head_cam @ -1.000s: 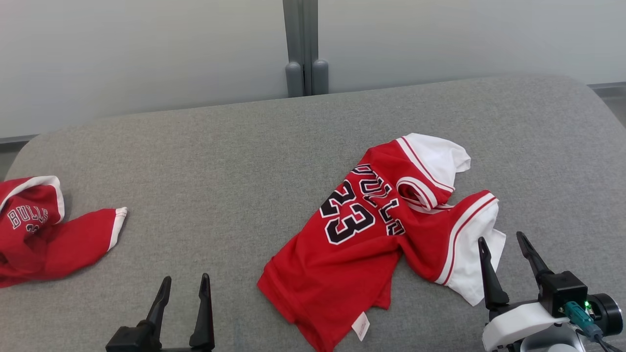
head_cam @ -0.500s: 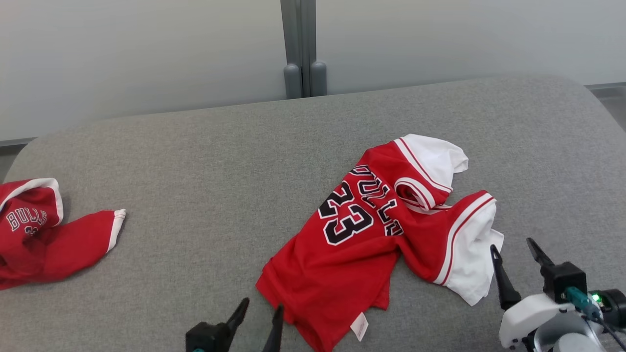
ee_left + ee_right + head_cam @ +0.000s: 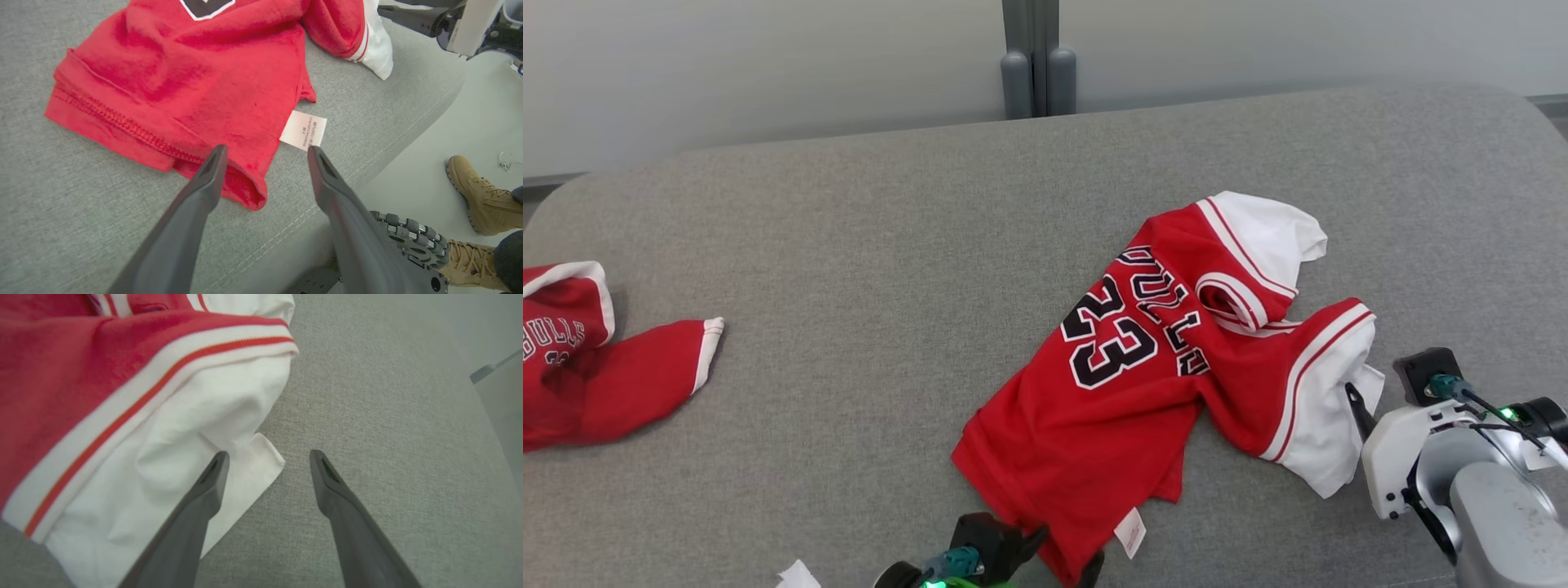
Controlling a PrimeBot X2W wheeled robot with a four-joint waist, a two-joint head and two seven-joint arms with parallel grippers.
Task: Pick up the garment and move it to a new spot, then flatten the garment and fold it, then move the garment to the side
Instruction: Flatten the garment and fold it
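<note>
The left gripper (image 3: 266, 151) has its fingers spread wide at the hem corner of the jersey (image 3: 1127, 384), one tip just beside the white label (image 3: 303, 130); the right gripper (image 3: 268, 454) is likewise apart, at the white sleeve's edge, clamping nothing; the jersey lies crumpled on the grey cushion (image 3: 849, 245), right of centre; a second red garment (image 3: 596, 367) lies at the far left.

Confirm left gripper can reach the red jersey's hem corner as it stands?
Probably yes. The left gripper hangs open right over the red jersey's hem corner, one finger above the fabric, the other beside the care label; nothing lies between.
</note>
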